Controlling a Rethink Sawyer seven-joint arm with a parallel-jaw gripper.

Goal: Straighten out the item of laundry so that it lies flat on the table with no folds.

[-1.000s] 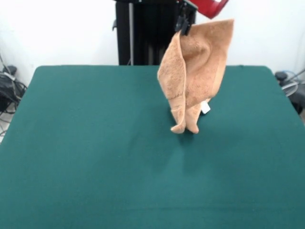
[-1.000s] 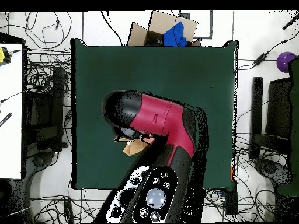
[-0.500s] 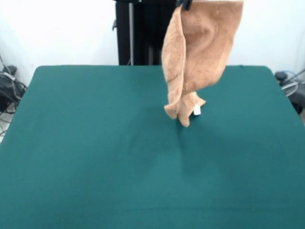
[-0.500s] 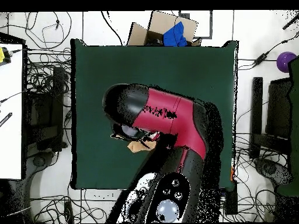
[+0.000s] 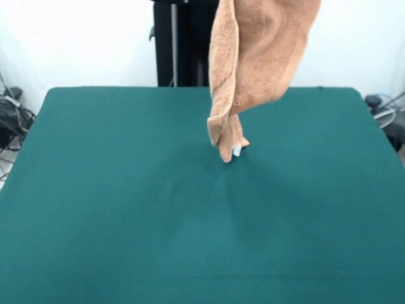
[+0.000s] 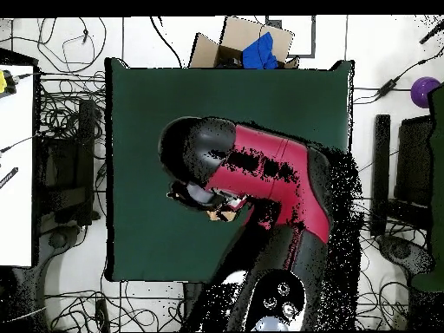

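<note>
Terry towelling, light orange-tan point(image 5: 256, 60), is hanging bunched from our tool point(image 6: 211, 201), its low tip just over the dark green felt table point(image 5: 114, 209); the tool's grip is closed on it.

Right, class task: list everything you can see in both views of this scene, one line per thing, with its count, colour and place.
Towel: one, orange-tan, hanging from the top of the front view, its lowest tip over the table's far middle.
Tag: one, white, at the towel's lowest tip.
Table: one, dark green top, filling most of the front view and the middle of the overhead view.
Cardboard box: one, brown, with blue cloth in it, beyond the table's top edge in the overhead view.
Ball: one, purple, top right of the overhead view.
Cables: many, black, on the floor around the table.
Arm: one, red and black, over the table in the overhead view.
</note>
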